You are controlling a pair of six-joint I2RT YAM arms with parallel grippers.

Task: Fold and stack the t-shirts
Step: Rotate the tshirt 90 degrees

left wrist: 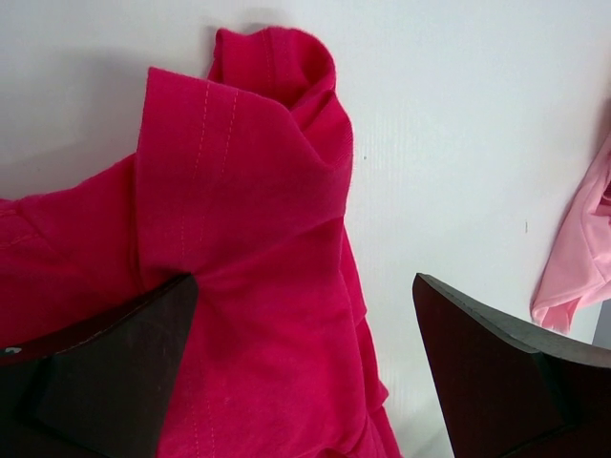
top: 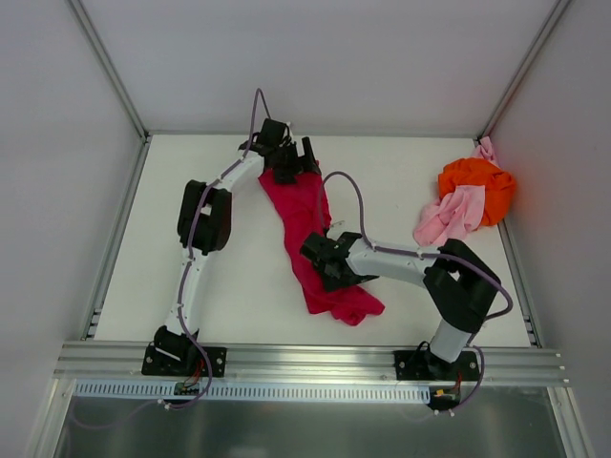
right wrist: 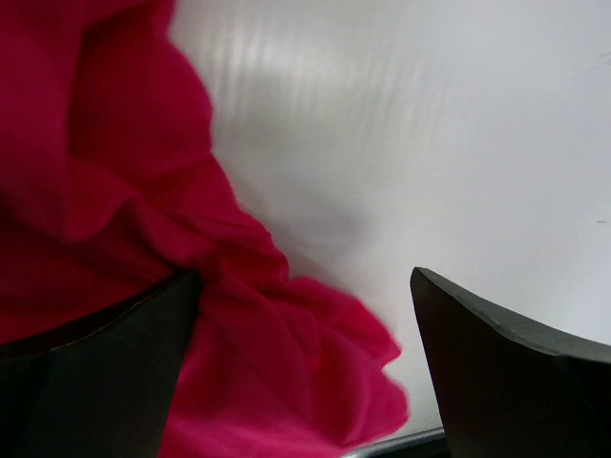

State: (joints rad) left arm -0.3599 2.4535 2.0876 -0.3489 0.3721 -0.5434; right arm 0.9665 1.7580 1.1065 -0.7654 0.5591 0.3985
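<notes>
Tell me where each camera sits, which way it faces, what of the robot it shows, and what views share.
Top external: above and behind the bases, looking down on the table; left arm, right arm, crimson t-shirt, orange t-shirt and pink t-shirt.
Left wrist: on the left arm, looking down past its open left fingers at crimson cloth.
Right wrist: on the right arm, looking down past its open right fingers at crimson cloth.
Shared: the crimson t-shirt in all three; the pink one in top and left wrist.
</notes>
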